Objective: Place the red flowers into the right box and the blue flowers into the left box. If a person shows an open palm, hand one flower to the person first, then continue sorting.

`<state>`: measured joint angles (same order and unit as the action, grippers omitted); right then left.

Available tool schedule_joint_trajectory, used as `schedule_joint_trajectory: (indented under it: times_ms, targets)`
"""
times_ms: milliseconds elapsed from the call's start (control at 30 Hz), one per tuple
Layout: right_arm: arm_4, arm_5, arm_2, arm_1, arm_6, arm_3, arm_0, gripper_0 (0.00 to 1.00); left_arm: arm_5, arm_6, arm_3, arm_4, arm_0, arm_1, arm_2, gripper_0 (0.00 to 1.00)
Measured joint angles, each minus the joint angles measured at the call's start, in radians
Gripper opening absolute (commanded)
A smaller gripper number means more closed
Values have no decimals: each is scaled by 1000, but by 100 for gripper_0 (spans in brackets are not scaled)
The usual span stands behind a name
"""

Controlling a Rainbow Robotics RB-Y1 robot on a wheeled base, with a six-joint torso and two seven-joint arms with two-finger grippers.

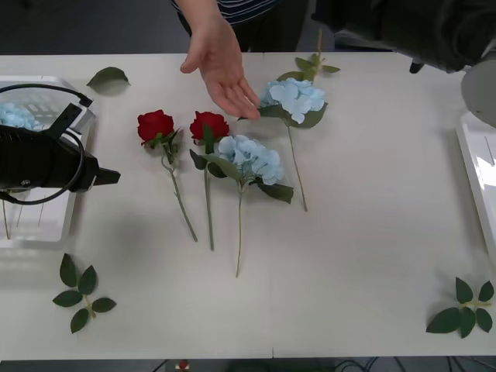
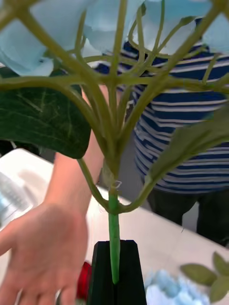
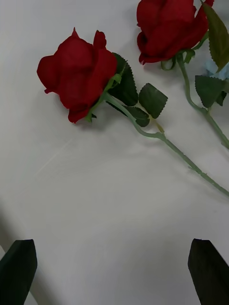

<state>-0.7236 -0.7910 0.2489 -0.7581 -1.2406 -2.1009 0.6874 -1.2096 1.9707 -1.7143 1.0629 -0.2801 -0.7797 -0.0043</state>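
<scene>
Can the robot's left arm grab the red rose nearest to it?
Probably yes. The left gripper has its jaws open, with bare white table between it and the nearest deep-red artificial rose; nothing blocks it.

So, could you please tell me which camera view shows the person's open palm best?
The front view: the person's bare open hand reaches over the table's far edge above the deep-red artificial roses. The right wrist view catches it partly, behind the right end effector gripping a pale-blue hydrangea stem.

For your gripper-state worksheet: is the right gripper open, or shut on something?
Shut. In the right wrist view the right gripper has its black fingers pressed together on a blue flower's green stem.
</scene>
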Motion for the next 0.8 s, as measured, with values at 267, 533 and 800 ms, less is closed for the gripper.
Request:
schedule_joint_trajectory:
  times_ms: [267,533,800]
  targets:
    - [169,82,48,104,0,218,115,0,0,0,0,7,0,0,0,92]
    - [342,190,86,206,1,434,220,0,0,0,0,20,0,1,0,92]
    - [455,214,84,338,30,661,341,0,0,0,0,20,0,1,0,92]
